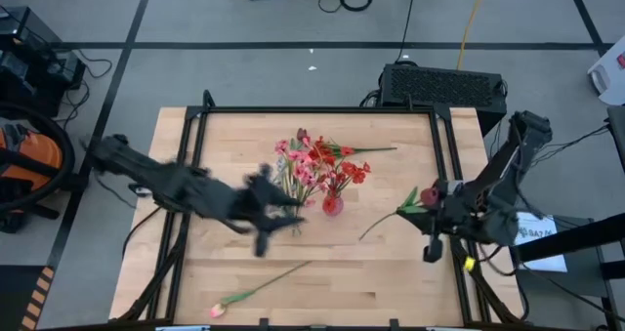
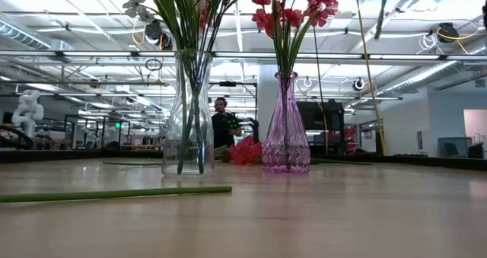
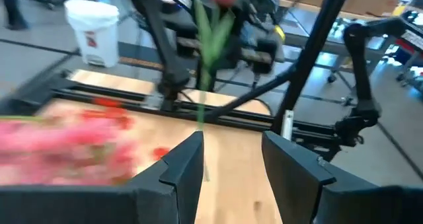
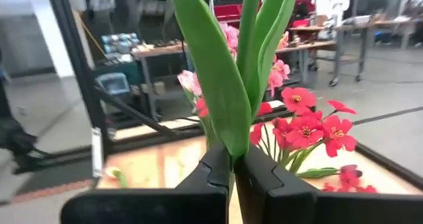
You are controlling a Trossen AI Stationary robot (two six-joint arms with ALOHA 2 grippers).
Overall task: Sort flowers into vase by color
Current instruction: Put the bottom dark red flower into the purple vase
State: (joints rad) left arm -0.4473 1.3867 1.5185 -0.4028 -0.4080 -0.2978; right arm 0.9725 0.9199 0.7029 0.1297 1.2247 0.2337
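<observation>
The high view shows the left pincer (image 1: 283,217) released beside the clear vase (image 2: 188,113), a pink flower (image 1: 256,292) loose on the near wooden table (image 1: 391,272), and the right pincer (image 1: 430,196) clenched on a red tulip (image 1: 428,195); the low view shows a person (image 2: 221,122) in the workshop behind.

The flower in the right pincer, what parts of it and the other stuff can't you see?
- Held flower: right wrist view cuts its bloom off at the top edge; only leaves show above the right pincer.
- Left pincer: blurred in the high view, so what lies under it is unclear.
- Pink blooms: smeared in the left wrist view.
- Clear vase: low view crops its flower tops.
</observation>
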